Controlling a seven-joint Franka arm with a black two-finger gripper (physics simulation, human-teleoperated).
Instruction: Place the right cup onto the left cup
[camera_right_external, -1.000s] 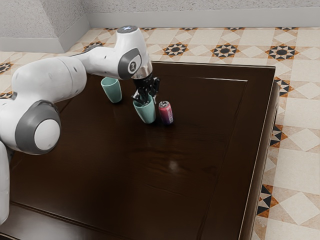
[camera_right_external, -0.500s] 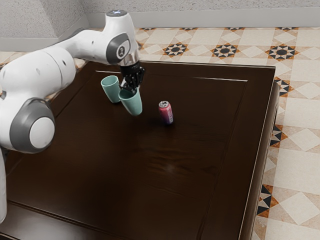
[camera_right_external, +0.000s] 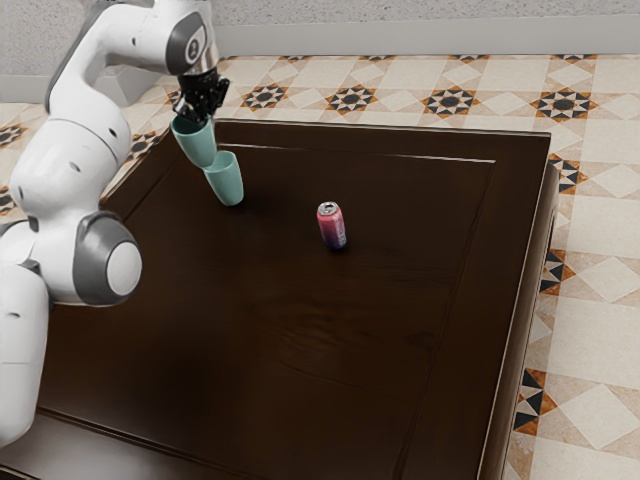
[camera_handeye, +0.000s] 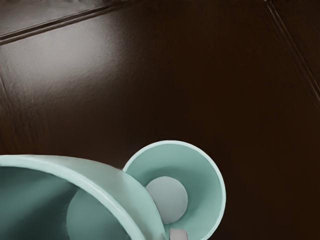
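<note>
Raised cup and gripper have moved together since the earlier frame: up, and toward the exterior view's left. They were on the can's side of the standing cup; they are now above it and partly past it. My arm has folded higher with them.

State of my gripper: closed on the raised cup, gripping it at the rim. The cup hangs directly under my gripper, clear of the table, mouth upward.

The standing cup is below my gripper and off toward the exterior view's right, upright on the table, mouth up. It is where it was in the earlier frame. In the exterior view the raised cup's base overlaps the far side of the standing cup's rim; whether the two touch, I cannot tell. Nesting: not achieved. In the wrist view the raised cup's side covers part of the standing cup's mouth, and the standing cup's inner bottom is partly visible beside it.

One red and purple can stands on the table, lower than my gripper and well apart from it, toward the exterior view's right. Position of the can: unchanged.
</note>
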